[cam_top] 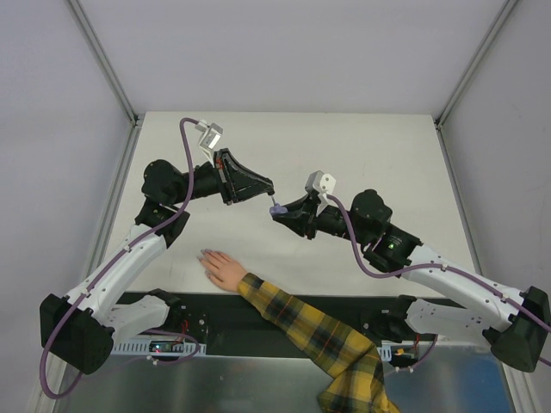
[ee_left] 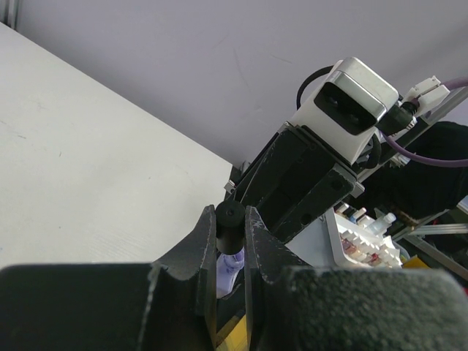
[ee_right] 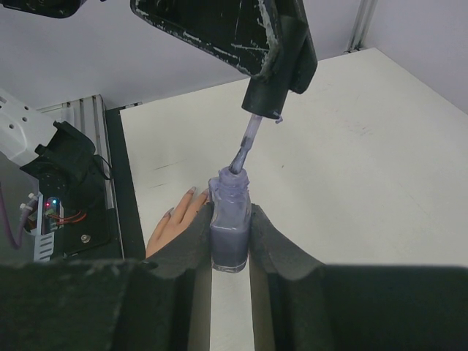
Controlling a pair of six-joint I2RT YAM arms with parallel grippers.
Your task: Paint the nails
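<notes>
The peach mannequin hand (cam_top: pixel 224 270) lies palm down near the table's front edge, its plaid sleeve (cam_top: pixel 314 334) trailing off to the right. Its pale nails (cam_top: pixel 204 255) point left; in the right wrist view the nails (ee_right: pixel 192 191) show just behind the bottle. My right gripper (ee_right: pixel 231 212) is shut on the open purple polish bottle (ee_right: pixel 229 223), held above the table. My left gripper (ee_left: pixel 231 219) is shut on the black brush cap (ee_left: pixel 230 217). The brush stem (ee_right: pixel 247 142) slants down from the cap (ee_right: pixel 272 91) into the bottle's neck. Both grippers meet mid-table (cam_top: pixel 274 200), behind and to the right of the hand.
A white rack of small polish bottles (ee_left: pixel 362 234) stands beyond the right arm. A black base plate (cam_top: pixel 258 311) runs along the near edge under the sleeve. Aluminium frame posts (cam_top: pixel 103 60) flank the white table (cam_top: pixel 362 146).
</notes>
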